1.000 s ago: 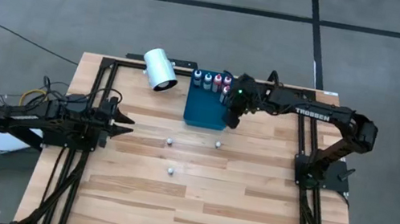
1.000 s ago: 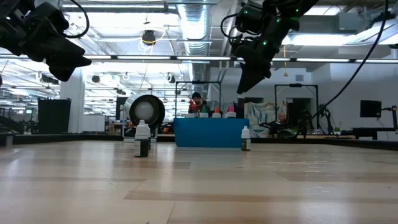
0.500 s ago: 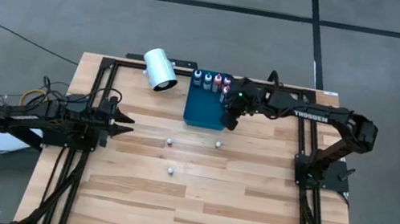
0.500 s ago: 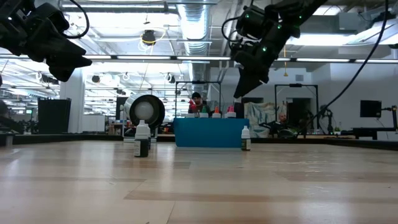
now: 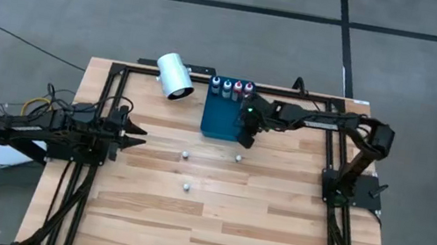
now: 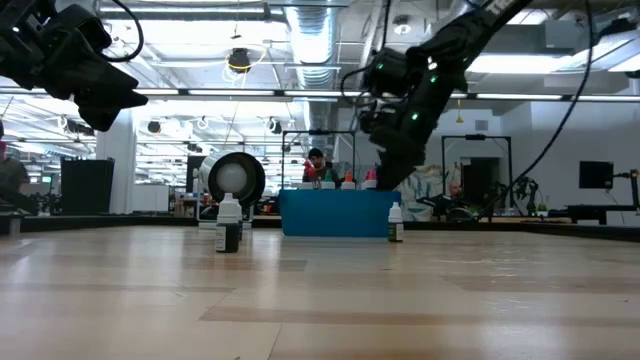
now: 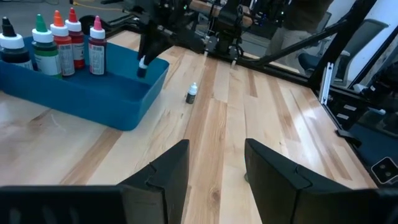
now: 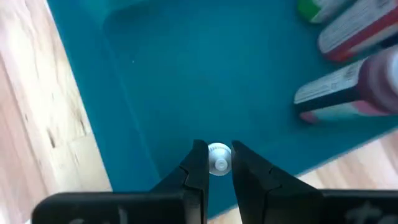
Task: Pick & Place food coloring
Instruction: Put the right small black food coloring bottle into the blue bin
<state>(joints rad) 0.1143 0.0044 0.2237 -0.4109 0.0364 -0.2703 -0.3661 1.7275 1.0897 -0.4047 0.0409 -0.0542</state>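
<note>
right gripper (image 8: 217,163): closed on a small white-capped bottle (image 8: 217,157), which we see pinched between the two fingertips over the blue tray (image 5: 220,123).
what changed: over the last second we watched this arm fold in and sink; the gripper has come down from well above the tray to its 3 o'clock rim in the high view (image 5: 245,130), and hangs just over the tray wall in the low view (image 6: 385,170).
meaning for the task: we judge this the placing step, with the bottle about to be released onto the tray floor.
food coloring in tray: five bottles with coloured tops (image 5: 232,86), four in a row along the 12 o'clock edge and one in front of the row's right end.
food coloring on table: three small bottles stand loose on the wood, one just off the tray's 5 o'clock corner (image 5: 239,156), one toward 7 o'clock (image 5: 185,154), one farther out at 6 o'clock (image 5: 187,187).
left gripper (image 5: 135,133): we find it parked at 9 o'clock of the table, fingers apart and empty (image 7: 214,163).
white cylinder (image 5: 175,76): lying at 10 o'clock of the tray, no part of the work.
</note>
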